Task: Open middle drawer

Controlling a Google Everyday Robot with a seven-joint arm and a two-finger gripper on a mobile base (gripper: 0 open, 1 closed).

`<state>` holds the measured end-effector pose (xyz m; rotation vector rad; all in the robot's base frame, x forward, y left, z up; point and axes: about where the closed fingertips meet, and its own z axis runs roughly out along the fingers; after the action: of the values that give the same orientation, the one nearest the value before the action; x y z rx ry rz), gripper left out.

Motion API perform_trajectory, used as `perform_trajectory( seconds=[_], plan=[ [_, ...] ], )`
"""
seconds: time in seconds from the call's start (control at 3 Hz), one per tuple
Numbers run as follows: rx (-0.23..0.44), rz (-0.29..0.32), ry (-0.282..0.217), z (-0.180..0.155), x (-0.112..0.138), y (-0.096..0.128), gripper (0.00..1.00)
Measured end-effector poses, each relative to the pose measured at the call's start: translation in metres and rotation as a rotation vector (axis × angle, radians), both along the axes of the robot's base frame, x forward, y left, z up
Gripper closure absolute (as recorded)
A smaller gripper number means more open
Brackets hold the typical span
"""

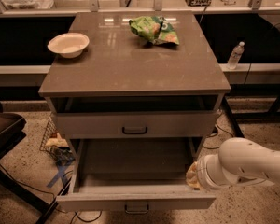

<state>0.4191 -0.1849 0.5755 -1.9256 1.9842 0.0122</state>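
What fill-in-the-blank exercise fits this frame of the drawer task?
The middle drawer stands ___, its inside showing. The drawer above it is ___. The gripper is by the middle drawer's front corner on the picture's ___ side. On the cabinet top, with the white bowl, lies a crumpled ___ bag.
Missing words: open; shut; right; green.
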Motion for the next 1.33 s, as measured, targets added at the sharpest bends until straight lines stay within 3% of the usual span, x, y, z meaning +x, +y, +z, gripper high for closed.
perform_trajectory(
  seconds=[0.33, 0.67, 1.33],
  plan=[
    [-0.034, -0.012, 0.028, -0.008, 0.0, 0.001, 1.0],
    [-0.026, -0.053, 0.043, -0.012, -0.009, -0.007, 1.0],
    [0.084, -0.08, 0.019, -0.015, -0.019, -0.014, 1.0]
  ],
)
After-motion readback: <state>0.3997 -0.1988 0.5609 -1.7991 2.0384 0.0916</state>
